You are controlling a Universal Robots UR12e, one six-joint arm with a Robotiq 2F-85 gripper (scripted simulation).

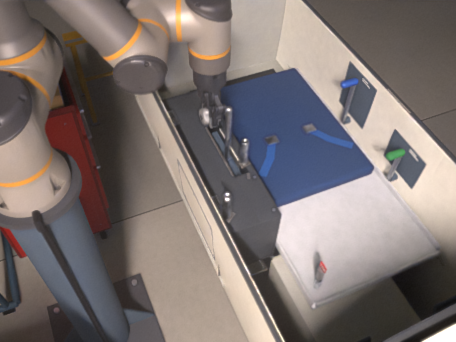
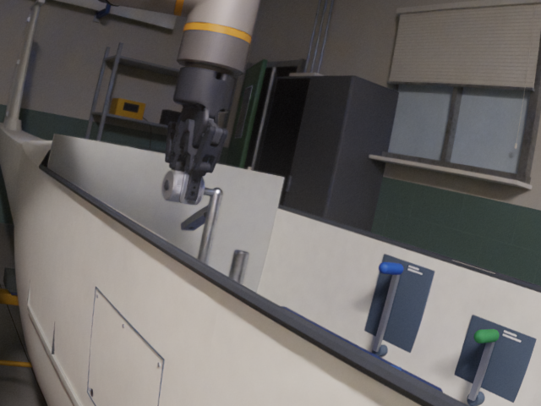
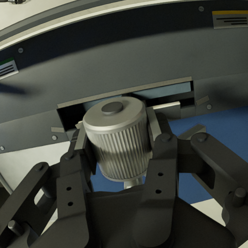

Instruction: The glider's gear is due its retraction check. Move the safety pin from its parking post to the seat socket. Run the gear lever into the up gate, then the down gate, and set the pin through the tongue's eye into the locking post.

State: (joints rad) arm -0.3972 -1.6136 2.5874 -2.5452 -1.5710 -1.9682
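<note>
The foot of the gear lever (image 1: 227, 131) is hidden in the slot of the dark console (image 1: 235, 190). Its shaft (image 2: 209, 225) rises above the cockpit rim. Its ribbed silver knob (image 3: 117, 138) (image 2: 178, 187) points sideways at the top. The safety pin (image 1: 318, 268), with a red tag, stands at the near end of the white seat pan. A short metal post (image 1: 244, 150) stands beside the slot, and another (image 1: 227, 202) nearer on the console. My gripper (image 3: 116, 147) (image 1: 210, 116) hangs over the far end of the slot and is closed around the lever knob.
The dark cockpit rim (image 2: 244, 301) runs just beside the lever. A blue seat cushion (image 1: 295, 132) with two straps lies to the right. A blue-handled lever (image 1: 348, 97) and a green-handled lever (image 1: 395, 162) sit on the far wall.
</note>
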